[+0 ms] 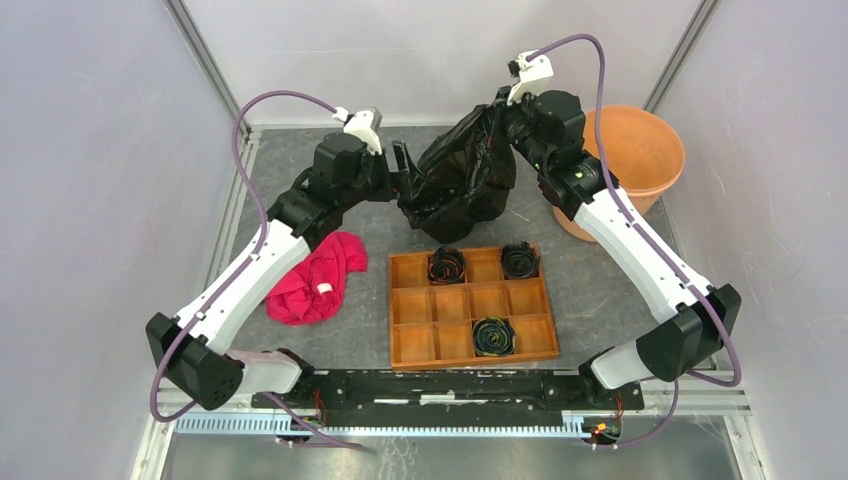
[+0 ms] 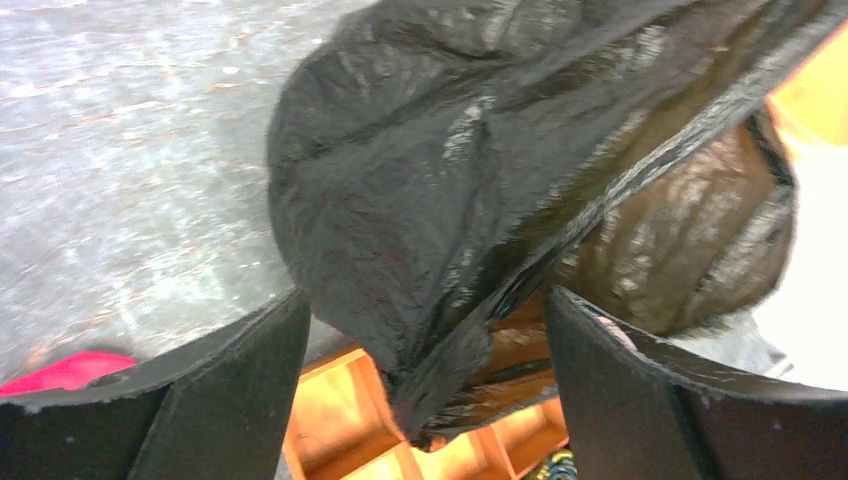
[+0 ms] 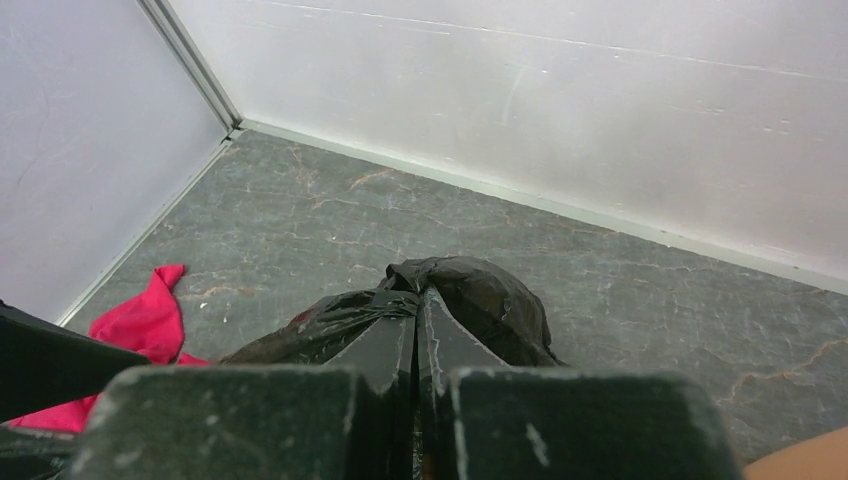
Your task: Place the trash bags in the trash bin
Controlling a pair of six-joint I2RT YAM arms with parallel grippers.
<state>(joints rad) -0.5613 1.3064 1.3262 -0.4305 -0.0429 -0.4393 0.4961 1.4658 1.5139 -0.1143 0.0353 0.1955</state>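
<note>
Plastic: one black trash bag (image 1: pixel 462 175), one orange bin (image 1: pixel 655 140); three dark coils (image 1: pixel 447 265).

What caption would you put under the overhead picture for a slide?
Right gripper holds the black trash bag up near the orange bin; left gripper open beside the bag.

A grey marbled surface (image 1: pixel 595 290) with faint brownish veins lies evenly lit; plain pale walls (image 1: pixel 430 50) rise behind it and at both its sides, with metal posts (image 1: pixel 205 60) at its far corners.
</note>
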